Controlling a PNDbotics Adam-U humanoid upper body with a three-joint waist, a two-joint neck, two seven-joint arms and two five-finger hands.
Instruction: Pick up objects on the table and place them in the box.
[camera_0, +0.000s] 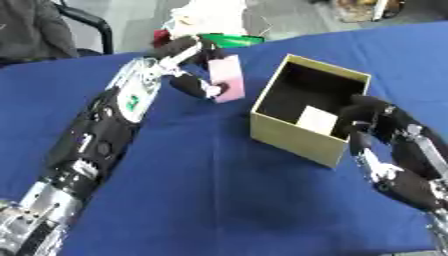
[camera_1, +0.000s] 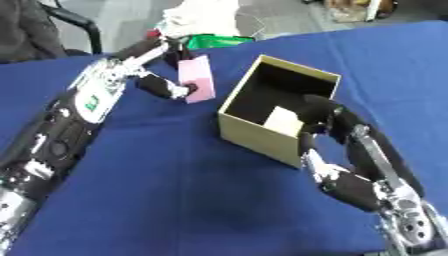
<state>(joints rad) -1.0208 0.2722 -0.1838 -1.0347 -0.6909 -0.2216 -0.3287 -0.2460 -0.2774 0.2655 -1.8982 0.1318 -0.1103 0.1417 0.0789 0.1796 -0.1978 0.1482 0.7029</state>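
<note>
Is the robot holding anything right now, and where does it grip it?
Yes. The left hand pinches a pink box by its left edge. The right hand rests on the open cardboard box, holding nothing.

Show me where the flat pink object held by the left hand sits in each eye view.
Left eye view: flat pink object, upper centre, left of the open tan cardboard box.
Right eye view: upper left of centre.
Shared landmark: the box's left corner.

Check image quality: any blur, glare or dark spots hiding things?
Left eye view: soft all over, no glare; the box interior is dark, only a pale item shows inside. Right eye view: same softness; the pink object in the left hand stays legible.
</note>
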